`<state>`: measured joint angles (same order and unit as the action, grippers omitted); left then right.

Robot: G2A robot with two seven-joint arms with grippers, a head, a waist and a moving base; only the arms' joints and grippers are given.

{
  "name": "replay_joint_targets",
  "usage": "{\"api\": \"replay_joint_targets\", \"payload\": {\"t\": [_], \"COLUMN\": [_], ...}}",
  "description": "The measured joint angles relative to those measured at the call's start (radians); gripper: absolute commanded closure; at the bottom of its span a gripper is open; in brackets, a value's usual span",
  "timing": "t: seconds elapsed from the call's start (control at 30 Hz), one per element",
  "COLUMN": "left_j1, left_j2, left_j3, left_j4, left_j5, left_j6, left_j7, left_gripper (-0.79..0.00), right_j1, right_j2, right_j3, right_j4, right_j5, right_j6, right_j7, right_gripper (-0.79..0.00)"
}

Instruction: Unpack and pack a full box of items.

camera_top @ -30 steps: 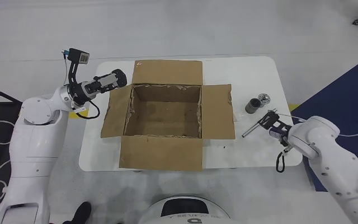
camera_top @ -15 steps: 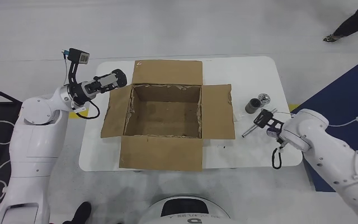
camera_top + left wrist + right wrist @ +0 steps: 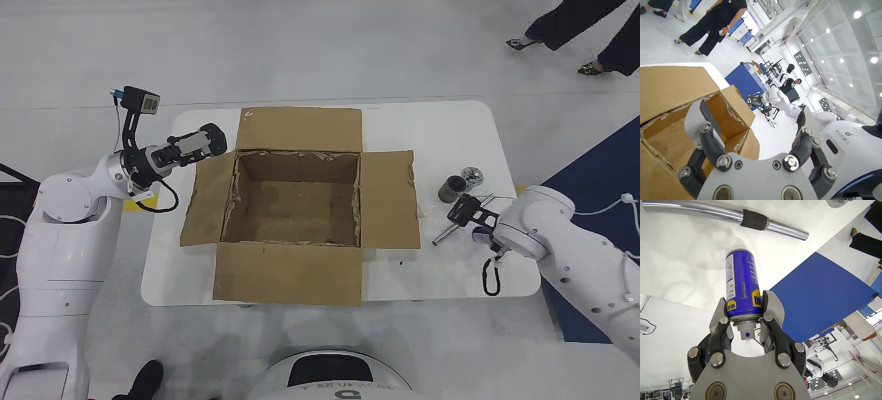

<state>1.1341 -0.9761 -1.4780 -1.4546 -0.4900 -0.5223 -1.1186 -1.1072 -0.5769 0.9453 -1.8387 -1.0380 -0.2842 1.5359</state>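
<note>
Since 1.0 s ago: left gripper [image 3: 213, 137] unmoved, at the left flap of the cardboard box [image 3: 298, 200]; right gripper [image 3: 465, 211] shifted slightly toward the box. Box mid-table, flaps spread, bare floor showing. Own view: left fingers [image 3: 706, 113] wide apart, gripping nothing. Right of box: dark cylinder [image 3: 455, 187], metal tube [image 3: 725, 214]. Own view: right fingers [image 3: 772, 306] clamped on blue spray can [image 3: 742, 275], base toward the table, beside the tube

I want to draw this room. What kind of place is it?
Probably a robot testing lab: another white humanoid robot stands near a blue cabinet, and an open brown cardboard box sits on a white work table.
</note>
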Motion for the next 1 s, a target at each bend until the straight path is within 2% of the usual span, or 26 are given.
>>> {"api": "replay_joint_targets", "payload": {"t": [0.03, 0.1, 0.33, 0.47, 0.67, 1.0], "left_j1": [0.000, 0.000, 0.000, 0.000, 0.000, 0.000], "left_j2": [0.000, 0.000, 0.000, 0.000, 0.000, 0.000], "left_j3": [0.000, 0.000, 0.000, 0.000, 0.000, 0.000], "left_j4": [0.000, 0.000, 0.000, 0.000, 0.000, 0.000], "left_j5": [0.000, 0.000, 0.000, 0.000, 0.000, 0.000], "left_j6": [0.000, 0.000, 0.000, 0.000, 0.000, 0.000], "left_j7": [0.000, 0.000, 0.000, 0.000, 0.000, 0.000], "left_gripper": [-0.785, -0.785, -0.785, -0.785, -0.785, -0.785], "right_j1": [0.009, 0.028, 0.081, 0.104, 0.132, 0.180], "right_j2": [0.000, 0.001, 0.001, 0.002, 0.007, 0.016], "right_j3": [-0.010, -0.032, -0.088, -0.113, -0.146, -0.202], "right_j4": [0.003, 0.012, 0.038, 0.044, 0.048, 0.053], "right_j5": [0.002, 0.007, 0.024, 0.031, 0.041, 0.065], "right_j6": [0.000, 0.000, 0.000, 0.005, 0.013, 0.026], "right_j7": [0.000, 0.000, 0.000, 0.000, 0.000, 0.000], "right_gripper": [-0.139, -0.182, -0.197, -0.259, -0.296, -0.323]}}
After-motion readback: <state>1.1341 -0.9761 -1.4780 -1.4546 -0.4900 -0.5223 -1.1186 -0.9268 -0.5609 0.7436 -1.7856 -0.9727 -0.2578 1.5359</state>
